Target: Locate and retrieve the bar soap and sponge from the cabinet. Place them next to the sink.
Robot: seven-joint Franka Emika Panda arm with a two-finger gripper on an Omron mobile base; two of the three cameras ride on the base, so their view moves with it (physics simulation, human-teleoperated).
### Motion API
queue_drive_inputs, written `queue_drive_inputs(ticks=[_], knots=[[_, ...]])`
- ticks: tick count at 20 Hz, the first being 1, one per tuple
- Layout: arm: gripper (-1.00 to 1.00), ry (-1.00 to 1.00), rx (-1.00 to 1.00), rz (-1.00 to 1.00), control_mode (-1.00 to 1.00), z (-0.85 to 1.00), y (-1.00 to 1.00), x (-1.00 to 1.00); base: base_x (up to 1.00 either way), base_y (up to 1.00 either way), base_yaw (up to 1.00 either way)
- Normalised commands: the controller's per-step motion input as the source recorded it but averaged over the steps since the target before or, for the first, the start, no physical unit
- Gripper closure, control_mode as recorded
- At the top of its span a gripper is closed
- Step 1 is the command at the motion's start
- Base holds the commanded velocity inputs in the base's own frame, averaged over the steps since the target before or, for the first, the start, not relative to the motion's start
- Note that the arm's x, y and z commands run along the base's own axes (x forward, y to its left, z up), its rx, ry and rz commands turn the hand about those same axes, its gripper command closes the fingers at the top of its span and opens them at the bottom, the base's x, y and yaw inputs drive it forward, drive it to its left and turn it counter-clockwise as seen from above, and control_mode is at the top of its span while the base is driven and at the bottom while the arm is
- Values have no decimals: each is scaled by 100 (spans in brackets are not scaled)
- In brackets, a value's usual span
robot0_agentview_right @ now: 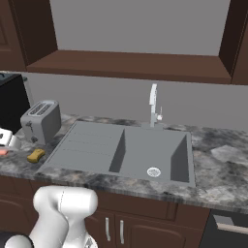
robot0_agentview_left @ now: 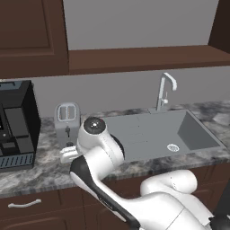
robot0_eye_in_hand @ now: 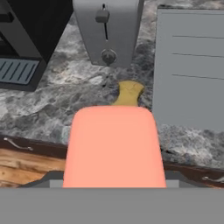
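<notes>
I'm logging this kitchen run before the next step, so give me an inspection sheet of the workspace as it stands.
Surface: grey marbled counter, sink set into it.
Job's things: sponge lies on the counter left of the sink, in front of the toaster; bar soap sits large in the hand view, up at the claw, above the counter's front edge.
Clutter: toaster; black appliance at far left.
Grippers: claw appears closed on the bar soap; tips hidden behind it.
Cables: nothing seen.
Surroundings: cabinet and shelf board above; faucet; lower drawers.
</notes>
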Motion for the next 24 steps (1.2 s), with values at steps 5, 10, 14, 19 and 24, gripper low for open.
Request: queue_drive_inputs(ticks=[5,10,14,19,24], knots=[[100,2,0,2,-100,-24,17,41,0,0,0],[100,4,0,0,-100,-37,4,50,0,0,0],[100,5,0,0,-100,-43,5,45,0,0,0],[100,5,0,0,-100,-40,34,34,0,0,0],[100,4,-1,0,-100,-32,28,27,0,0,0]])
